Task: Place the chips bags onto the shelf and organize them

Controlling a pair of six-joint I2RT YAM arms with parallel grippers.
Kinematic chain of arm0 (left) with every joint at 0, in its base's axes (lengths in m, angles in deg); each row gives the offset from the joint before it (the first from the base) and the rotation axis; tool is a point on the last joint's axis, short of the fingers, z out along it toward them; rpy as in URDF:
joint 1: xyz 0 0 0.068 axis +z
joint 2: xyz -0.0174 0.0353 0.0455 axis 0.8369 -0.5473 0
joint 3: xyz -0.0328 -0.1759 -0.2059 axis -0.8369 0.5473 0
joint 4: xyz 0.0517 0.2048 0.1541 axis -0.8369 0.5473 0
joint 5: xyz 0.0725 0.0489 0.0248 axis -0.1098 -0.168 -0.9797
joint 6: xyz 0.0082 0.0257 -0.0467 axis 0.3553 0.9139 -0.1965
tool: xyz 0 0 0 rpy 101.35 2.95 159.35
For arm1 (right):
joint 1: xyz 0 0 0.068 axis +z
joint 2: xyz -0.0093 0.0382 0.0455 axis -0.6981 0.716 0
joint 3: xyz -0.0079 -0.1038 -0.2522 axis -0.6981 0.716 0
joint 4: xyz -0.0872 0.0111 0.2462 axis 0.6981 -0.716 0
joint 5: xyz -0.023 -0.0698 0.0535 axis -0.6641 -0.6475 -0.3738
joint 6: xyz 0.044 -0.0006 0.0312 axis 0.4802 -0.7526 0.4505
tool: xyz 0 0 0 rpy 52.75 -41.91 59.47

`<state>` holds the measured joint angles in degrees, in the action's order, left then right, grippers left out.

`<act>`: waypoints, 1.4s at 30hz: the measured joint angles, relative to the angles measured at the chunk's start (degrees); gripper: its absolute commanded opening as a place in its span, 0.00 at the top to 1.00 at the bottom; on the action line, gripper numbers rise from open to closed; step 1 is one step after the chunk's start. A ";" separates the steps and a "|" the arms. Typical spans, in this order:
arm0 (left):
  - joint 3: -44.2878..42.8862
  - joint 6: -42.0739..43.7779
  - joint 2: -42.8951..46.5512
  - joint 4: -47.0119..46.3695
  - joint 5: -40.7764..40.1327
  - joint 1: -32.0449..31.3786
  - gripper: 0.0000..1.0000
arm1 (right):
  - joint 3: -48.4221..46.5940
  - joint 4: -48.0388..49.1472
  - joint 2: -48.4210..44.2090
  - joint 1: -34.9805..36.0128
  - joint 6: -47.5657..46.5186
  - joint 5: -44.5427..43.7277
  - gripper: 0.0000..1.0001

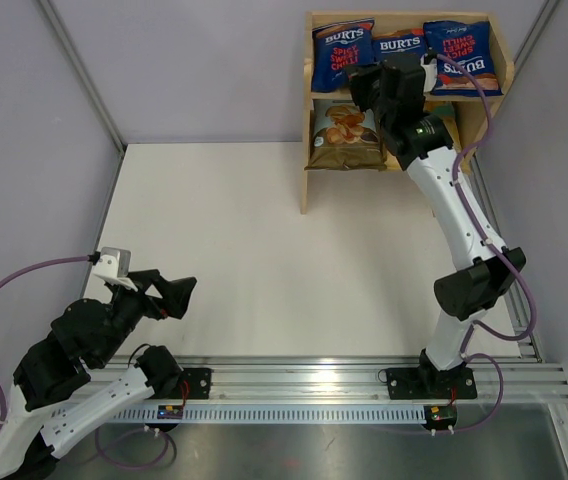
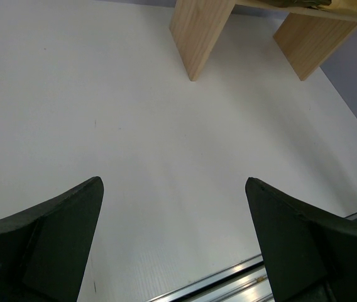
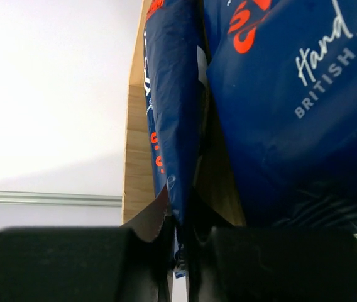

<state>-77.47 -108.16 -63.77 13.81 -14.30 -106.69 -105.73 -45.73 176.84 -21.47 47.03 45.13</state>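
The wooden shelf (image 1: pixel 307 170) stands at the far right. Three dark blue BURTS bags stand on its top tier: left (image 1: pixel 343 43), middle (image 1: pixel 401 44) and right (image 1: pixel 461 55), the right one upside down. The golden-yellow bag (image 1: pixel 344 135) stands on the lower tier at the left. The pale yellow bag is hidden behind my right arm. My right gripper (image 1: pixel 389 80) is at the top tier, shut on the edge of the left blue bag, with another blue bag (image 3: pixel 291 113) beside it. My left gripper (image 1: pixel 179 297) is open and empty near the front left.
The shelf's side panels (image 2: pixel 197 31) show far ahead in the left wrist view, across the white table (image 2: pixel 166 126). An aluminium rail (image 1: pixel 304 378) runs along the near edge. Grey walls close in the left, back and right.
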 measured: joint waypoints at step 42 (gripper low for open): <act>1.90 5.42 -13.94 -5.73 8.98 33.81 0.01 | 56.08 -17.38 -64.70 -0.74 -53.46 2.71 0.01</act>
<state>-75.57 -102.74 -77.72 8.08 -5.32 -72.87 -49.65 -63.10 112.14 -22.21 -6.43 47.84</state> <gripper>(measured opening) 0.988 0.993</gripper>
